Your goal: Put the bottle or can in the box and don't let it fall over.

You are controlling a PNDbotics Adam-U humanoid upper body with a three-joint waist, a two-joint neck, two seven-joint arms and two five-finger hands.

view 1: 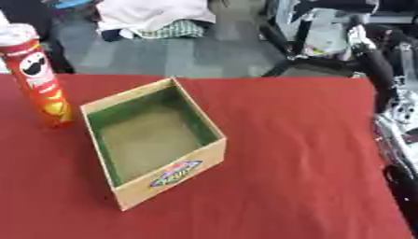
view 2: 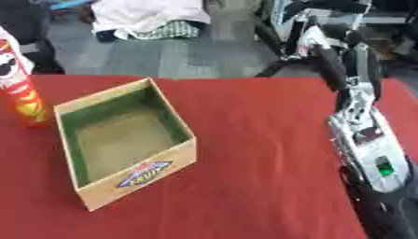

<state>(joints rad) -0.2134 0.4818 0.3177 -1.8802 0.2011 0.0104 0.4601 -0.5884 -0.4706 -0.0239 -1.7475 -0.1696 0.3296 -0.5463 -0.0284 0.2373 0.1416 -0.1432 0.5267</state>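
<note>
Left eye view shows a red Pringles can (view 1: 37, 77) standing upright near the far left corner of the red-covered table (view 1: 286, 140), just beside the open cardboard box (view 1: 151, 140) but apart from it. The box sits left of the table's middle, turned askew, with a green lining, nothing inside it and a colourful logo on its near wall. In the right eye view the robot's right arm (view 2: 367, 140) reaches along the table's right edge, silver and black; its hand (view 2: 347, 56) is near the far right corner, and I cannot tell whether its fingers are curled or straight. It holds nothing.
</note>
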